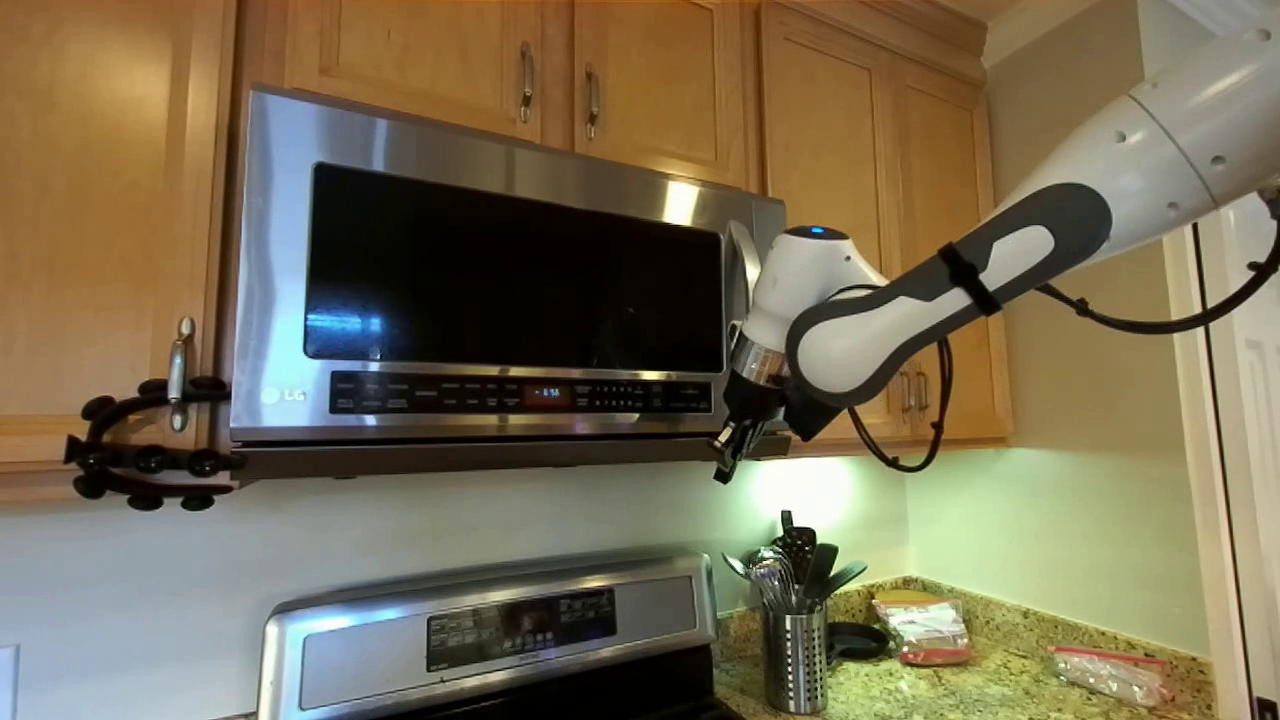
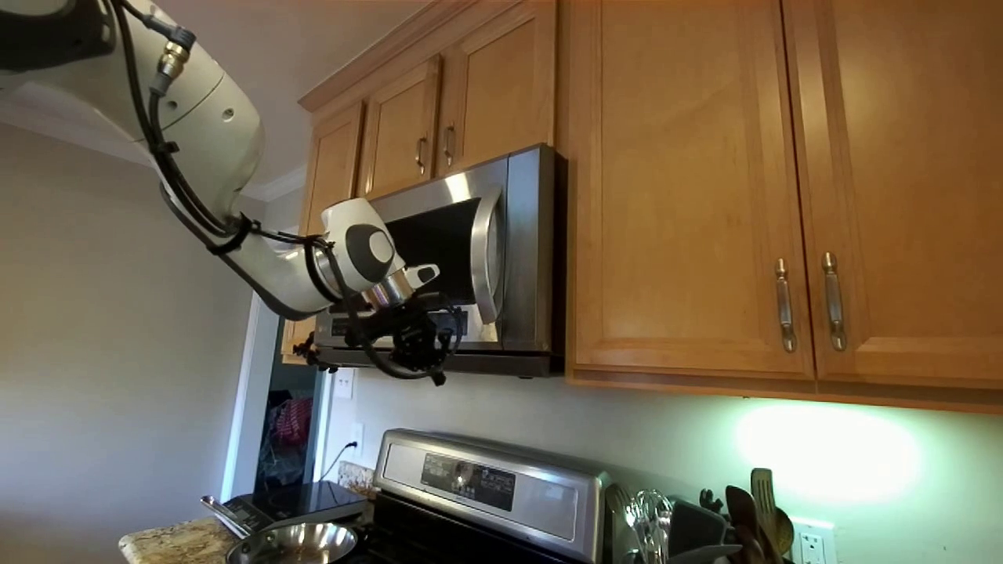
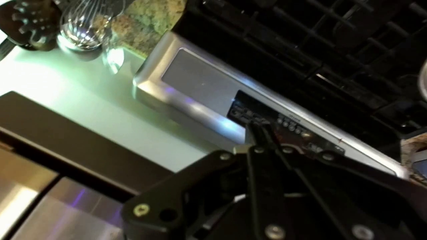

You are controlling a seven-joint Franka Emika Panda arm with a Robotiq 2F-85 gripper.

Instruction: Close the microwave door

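1. Wooden cabinets [image 1: 660, 110] lined the kitchen wall [image 1: 560, 520], with a pale glow [image 1: 800, 490] beneath them, over the granite bench [image 1: 870, 690].

2. The microwave door [image 1: 510, 270] sat high above the stove [image 1: 360, 655], a placing presumably meant to save bench room. Its frame looked flush with the steel strip [image 2: 529, 258] beside it, so it was probably closed; a slight gap could not be ruled out.

3. The curved handle [image 2: 479, 254] stood upright along the door's right edge, seen from the front, which suggested hinges at the left and made that edge the likeliest place to push.

4. The arm [image 1: 880, 330] bent steeply, so that the hand [image 3: 259, 128] hung slanting downward near the door's lower right corner. Whether any part touched the handle could not be told.

5. The hand was narrow, its fingers [image 3: 252, 135] together with nothing visible between them; that shape would have suited pushing better than pulling.

6. A steel canister [image 1: 797, 665] of utensils [image 1: 822, 568] stood on the bench beside the stove, likely to keep them within a cook's reach.

7. If the door was indeed latched, only drawing away remained, with care not to snag the handle.
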